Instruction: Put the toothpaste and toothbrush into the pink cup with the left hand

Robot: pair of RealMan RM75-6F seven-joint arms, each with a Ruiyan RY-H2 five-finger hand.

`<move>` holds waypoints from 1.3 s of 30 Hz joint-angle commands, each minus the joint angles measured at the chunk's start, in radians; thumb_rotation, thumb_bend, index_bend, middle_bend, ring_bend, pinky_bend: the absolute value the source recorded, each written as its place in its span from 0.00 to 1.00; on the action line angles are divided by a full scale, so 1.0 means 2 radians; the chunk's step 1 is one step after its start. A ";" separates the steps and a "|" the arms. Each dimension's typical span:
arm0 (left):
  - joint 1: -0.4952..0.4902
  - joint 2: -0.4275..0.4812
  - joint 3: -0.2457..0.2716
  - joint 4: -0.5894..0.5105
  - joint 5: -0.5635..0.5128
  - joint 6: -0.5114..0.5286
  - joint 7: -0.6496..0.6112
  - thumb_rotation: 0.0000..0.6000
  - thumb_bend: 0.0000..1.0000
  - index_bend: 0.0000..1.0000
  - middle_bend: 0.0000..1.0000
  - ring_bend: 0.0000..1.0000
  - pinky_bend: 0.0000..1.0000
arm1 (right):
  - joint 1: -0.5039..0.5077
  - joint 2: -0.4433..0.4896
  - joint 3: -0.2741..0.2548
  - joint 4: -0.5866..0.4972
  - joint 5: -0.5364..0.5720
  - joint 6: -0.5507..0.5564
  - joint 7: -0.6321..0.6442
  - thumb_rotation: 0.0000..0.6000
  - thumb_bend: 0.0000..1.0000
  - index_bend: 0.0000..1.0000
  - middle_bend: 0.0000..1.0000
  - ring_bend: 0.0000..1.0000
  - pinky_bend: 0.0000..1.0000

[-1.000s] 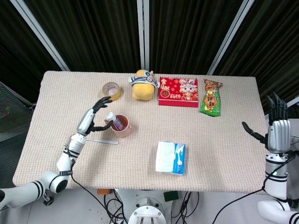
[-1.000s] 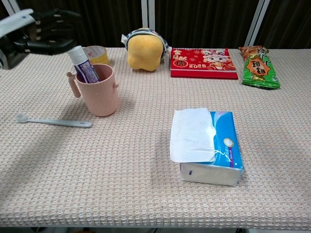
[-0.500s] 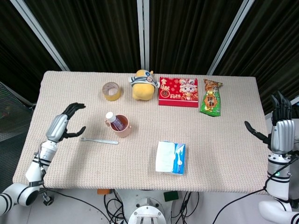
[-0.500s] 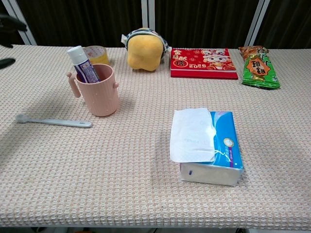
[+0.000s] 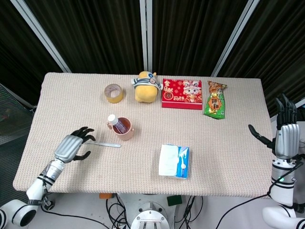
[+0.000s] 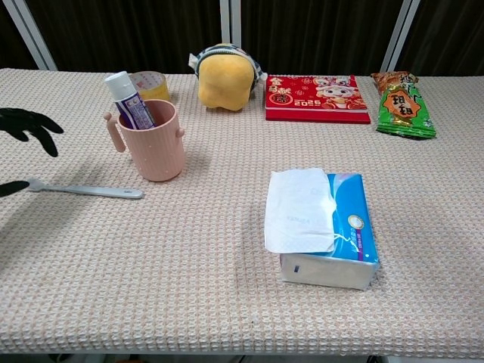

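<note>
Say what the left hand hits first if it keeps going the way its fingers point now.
Most likely the toothbrush. The left hand is open, fingers aimed at the brush's near end, where its head lies. Whether they touch it yet is unclear. The pink cup stands beyond, toothpaste already in it.

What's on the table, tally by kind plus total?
Toiletries: 3 — pink cup, toothpaste, toothbrush
Tape roll: 1
Plush toy: 1
Red calendar: 1
Snack packet: 1
Tissue pack: 1
Total: 8
</note>
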 commanded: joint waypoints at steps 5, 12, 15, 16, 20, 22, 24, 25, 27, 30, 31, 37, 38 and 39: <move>-0.022 -0.044 -0.019 0.019 -0.026 -0.038 0.026 1.00 0.30 0.36 0.15 0.09 0.21 | -0.005 0.011 0.000 -0.014 -0.002 0.004 -0.009 1.00 0.42 0.00 0.00 0.00 0.00; -0.038 -0.069 -0.029 0.053 -0.042 -0.064 0.020 1.00 0.30 0.36 0.15 0.09 0.21 | -0.007 0.012 0.000 -0.015 0.002 0.003 -0.008 1.00 0.42 0.00 0.00 0.00 0.00; -0.043 -0.074 -0.026 0.062 -0.043 -0.077 0.017 1.00 0.30 0.40 0.15 0.08 0.21 | -0.006 0.010 0.001 -0.012 0.004 0.001 -0.007 1.00 0.42 0.00 0.00 0.00 0.00; -0.044 -0.076 -0.026 0.066 -0.043 -0.078 0.017 1.00 0.30 0.41 0.15 0.08 0.21 | -0.006 0.009 0.000 -0.011 0.004 0.000 -0.007 1.00 0.42 0.00 0.00 0.00 0.00; -0.044 -0.091 -0.027 0.084 -0.047 -0.078 0.020 1.00 0.30 0.41 0.15 0.08 0.21 | -0.007 0.004 -0.001 -0.001 0.009 -0.006 -0.003 1.00 0.42 0.00 0.00 0.00 0.00; -0.045 -0.097 -0.029 0.092 -0.052 -0.081 0.021 1.00 0.30 0.41 0.15 0.08 0.21 | -0.007 0.001 -0.002 0.003 0.011 -0.007 0.000 1.00 0.42 0.00 0.00 0.00 0.00; -0.047 -0.101 -0.029 0.098 -0.056 -0.087 0.021 1.00 0.30 0.41 0.15 0.08 0.21 | -0.006 0.000 -0.002 0.005 0.011 -0.007 0.001 1.00 0.42 0.00 0.00 0.00 0.00; -0.049 -0.102 -0.030 0.101 -0.057 -0.090 0.021 1.00 0.30 0.41 0.15 0.08 0.21 | -0.006 0.000 -0.001 0.007 0.011 -0.007 0.002 1.00 0.42 0.00 0.00 0.00 0.00; -0.050 -0.104 -0.029 0.104 -0.057 -0.093 0.020 1.00 0.30 0.42 0.15 0.08 0.21 | -0.006 0.000 -0.001 0.008 0.011 -0.007 0.003 1.00 0.42 0.00 0.00 0.00 0.00; -0.051 -0.105 -0.027 0.107 -0.055 -0.094 0.016 1.00 0.30 0.43 0.15 0.08 0.21 | -0.007 0.001 0.000 0.009 0.012 -0.007 0.004 1.00 0.42 0.00 0.00 0.00 0.00; -0.051 -0.105 -0.027 0.108 -0.054 -0.094 0.014 1.00 0.30 0.43 0.15 0.08 0.21 | -0.007 0.001 0.000 0.009 0.012 -0.007 0.004 1.00 0.42 0.00 0.00 0.00 0.00; -0.051 -0.108 -0.028 0.112 -0.048 -0.087 0.003 1.00 0.30 0.45 0.16 0.08 0.21 | -0.008 -0.001 -0.002 0.010 0.012 -0.007 0.003 1.00 0.42 0.00 0.00 0.00 0.00; -0.051 -0.108 -0.028 0.113 -0.048 -0.087 0.001 1.00 0.30 0.46 0.16 0.08 0.21 | -0.008 -0.001 -0.002 0.011 0.012 -0.008 0.003 1.00 0.42 0.00 0.00 0.00 0.00; -0.051 -0.109 -0.028 0.114 -0.048 -0.087 0.000 1.00 0.30 0.46 0.16 0.08 0.21 | -0.008 -0.002 -0.002 0.010 0.012 -0.009 0.003 1.00 0.42 0.00 0.00 0.00 0.00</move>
